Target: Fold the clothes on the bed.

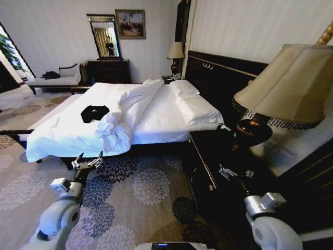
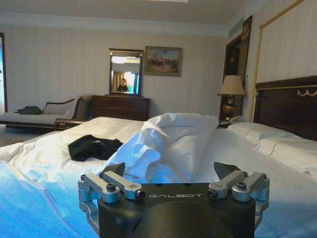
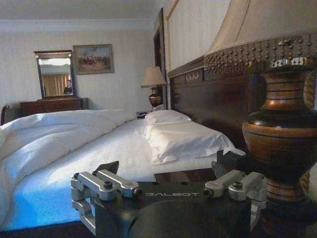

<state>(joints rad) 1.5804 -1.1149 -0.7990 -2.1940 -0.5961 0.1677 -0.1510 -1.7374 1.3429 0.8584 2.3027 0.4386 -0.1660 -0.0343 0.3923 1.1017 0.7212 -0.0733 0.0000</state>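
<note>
Patterned carpet with big pale flower medallions runs up to the bed [image 1: 156,122], a wide white-sheeted double with a dark wooden headboard [image 1: 221,78], pillows [image 1: 197,109] along the headboard and a rumpled white duvet [image 1: 125,117] thrown back in a ridge down its middle. On the duvet beside that ridge, on the side away from the pillows, lies the black T-shirt [image 1: 94,112], bunched into a small dark heap and touching nothing but the duvet; the left wrist view shows it crumpled on top of the duvet. The left gripper [image 1: 88,162] hangs low over the carpet just short of the bed's near edge, fingers spread wide with nothing between them [image 2: 171,173]. The right gripper [image 1: 234,173] sits by the dark nightstand [image 1: 208,172] next to a large table lamp [image 1: 281,88], fingers likewise wide apart and empty. The shirt looks light and limp, likely to sag and drag rather than hold any shape, so it would want spreading flat first; the shoulders or the hem corners seem the soundest places to pinch, taking care not to catch the duvet underneath.
</note>
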